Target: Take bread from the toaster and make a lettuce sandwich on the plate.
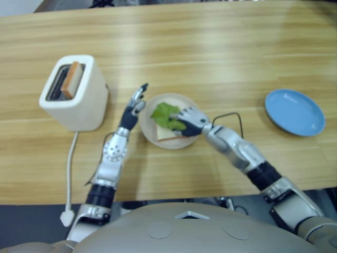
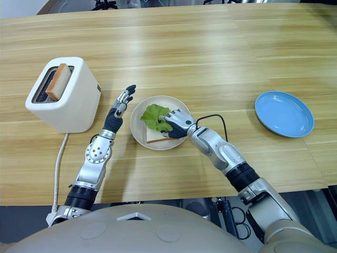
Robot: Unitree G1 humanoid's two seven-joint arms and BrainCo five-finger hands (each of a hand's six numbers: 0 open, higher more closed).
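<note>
1. At your far left stands the white toaster (image 2: 73,110). One toast slice (image 2: 56,81) sits upright in its slot, poking out of the top. Its long axis runs along the slot, away from you.
2. Your left hand (image 2: 118,110) hovers between the toaster and the cream plate (image 2: 136,126), fingers (image 2: 126,93) stretched out and holding nothing. The toast lies to the left of those fingertips and a little beyond them, so this is clearly the nearer hand for the pick.
3. On the cream plate lies a bread slice (image 2: 158,138) with a lettuce leaf (image 2: 152,116) on top.
4. Your right hand (image 2: 179,122) rests over the plate's right side. Its fingers are curled onto the leaf's right edge and are opening to let it go.
5. A blue plate (image 2: 284,113) sits well apart at the far right.
</note>
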